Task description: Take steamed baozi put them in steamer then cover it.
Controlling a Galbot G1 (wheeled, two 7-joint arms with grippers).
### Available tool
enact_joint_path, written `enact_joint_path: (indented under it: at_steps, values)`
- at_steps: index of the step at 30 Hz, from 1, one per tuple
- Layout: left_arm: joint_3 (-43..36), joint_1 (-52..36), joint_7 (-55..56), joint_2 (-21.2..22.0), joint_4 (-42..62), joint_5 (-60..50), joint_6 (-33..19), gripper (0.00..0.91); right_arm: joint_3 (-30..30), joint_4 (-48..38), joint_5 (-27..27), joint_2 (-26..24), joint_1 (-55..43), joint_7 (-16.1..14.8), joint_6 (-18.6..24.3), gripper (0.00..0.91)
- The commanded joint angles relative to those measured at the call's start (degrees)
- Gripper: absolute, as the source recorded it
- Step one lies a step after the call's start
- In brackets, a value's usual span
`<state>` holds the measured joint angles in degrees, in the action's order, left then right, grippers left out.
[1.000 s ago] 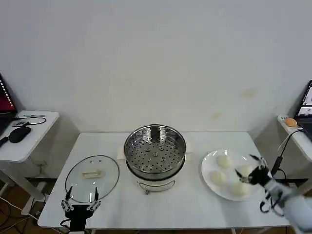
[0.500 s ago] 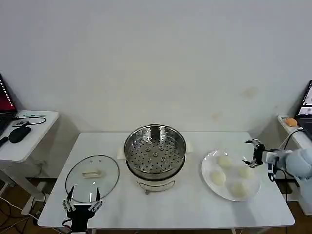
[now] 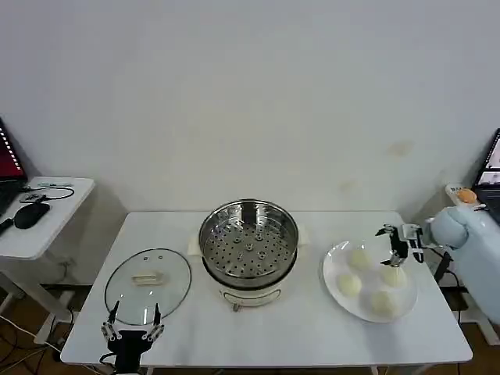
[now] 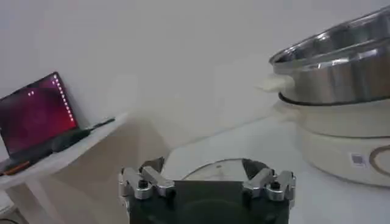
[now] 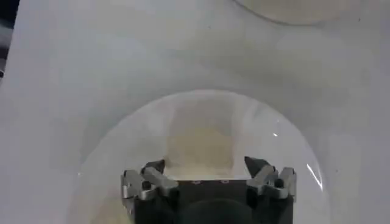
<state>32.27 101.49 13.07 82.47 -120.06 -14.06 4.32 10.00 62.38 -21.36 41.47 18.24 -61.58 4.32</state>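
Since a moment ago, the right gripper has been swung inward, spread wide above four cream-white baozi on the white plate. Next, descent and closing are needed; the steel steamer sits empty.

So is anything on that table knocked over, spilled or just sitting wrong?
Nothing stands out. The steamer sits upright mid-table with its tray bare, the glass lid lies flat beside it, and four baozi rest on the white plate. The right gripper hovers open above the plate; the left gripper waits open at the near edge.
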Motion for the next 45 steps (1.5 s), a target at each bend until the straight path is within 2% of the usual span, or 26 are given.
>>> enact_joint_path:
  at_steps: [1, 13, 23, 30, 32, 35, 36, 45]
  values:
    - [0.4, -0.3, -0.2, -0.1, 0.6, -0.3, -0.1, 0.907, 11.3, -10.1, -0.5, 6.2, -8.6, -3.2, 0.9, 0.907]
    - [0.6, -0.5, -0.5, -0.1, 0.9, -1.0, -0.6, 0.907, 12.9, -13.6, -1.2, 8.3, -9.0, -1.2, 1.0, 0.907]
    - [1.1, -0.2, -0.2, -0.1, 1.1, -1.2, -1.0, 0.907, 13.3, -15.7, -2.4, 10.0, -9.2, -0.9, 0.8, 0.897]
    - [1.1, 0.0, 0.0, -0.1, 0.9, -1.5, -1.3, 0.907, 13.5, -16.9, -2.4, 10.7, -9.6, 0.0, 0.8, 0.776]
    - [1.2, 0.0, 0.0, -0.1, 0.8, -1.6, -1.3, 0.907, 13.4, -17.1, -2.4, 10.9, -9.5, 0.2, 0.8, 0.766]
    - [1.2, 0.0, 0.0, -0.1, 0.8, -1.6, -1.3, 0.907, 13.4, -17.1, -2.5, 11.0, -9.4, 0.2, 0.8, 0.705]
    - [1.2, 0.0, 0.0, -0.1, 0.8, -1.7, -1.3, 0.907, 13.4, -17.1, -2.5, 11.0, -9.3, 0.2, 0.8, 0.635]
    - [1.0, 0.2, 0.0, -0.1, 0.5, -1.8, -1.3, 0.907, 14.1, -14.2, -0.9, 9.1, -9.7, -0.1, 0.7, 0.615]
